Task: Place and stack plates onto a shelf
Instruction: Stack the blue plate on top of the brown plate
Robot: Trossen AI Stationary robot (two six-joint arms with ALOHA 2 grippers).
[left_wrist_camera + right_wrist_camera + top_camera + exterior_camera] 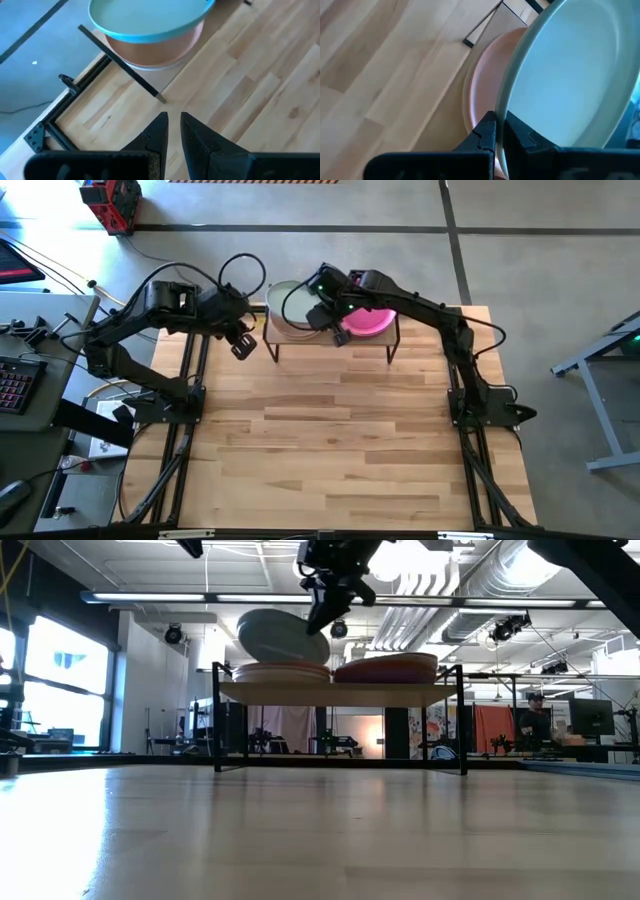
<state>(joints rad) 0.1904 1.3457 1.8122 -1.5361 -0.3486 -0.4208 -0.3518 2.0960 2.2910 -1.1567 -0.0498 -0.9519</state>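
Note:
The small wood shelf stands on black legs at the table's far edge. Its left side carries a stack with a tan-pink plate on top. Its right side carries a stack topped by the magenta plate. My right gripper is over the shelf's middle, shut on the pale teal plate, which hangs tilted just above the left stack. My left gripper hovers shut and empty over the table by the shelf's left end. My right gripper pinches the pale teal plate's rim on its right-hand side, one finger on the inner face and one on the outer. The fingers come from above, pointing down. The plate is lifted clear and tilted, with its left side higher, above the left stack.
The shelf's thin black leg stands just ahead of my left gripper. A broad stretch of bare butcher-block table lies on the near side of the shelf. Cables and equipment sit beyond the table's left edge.

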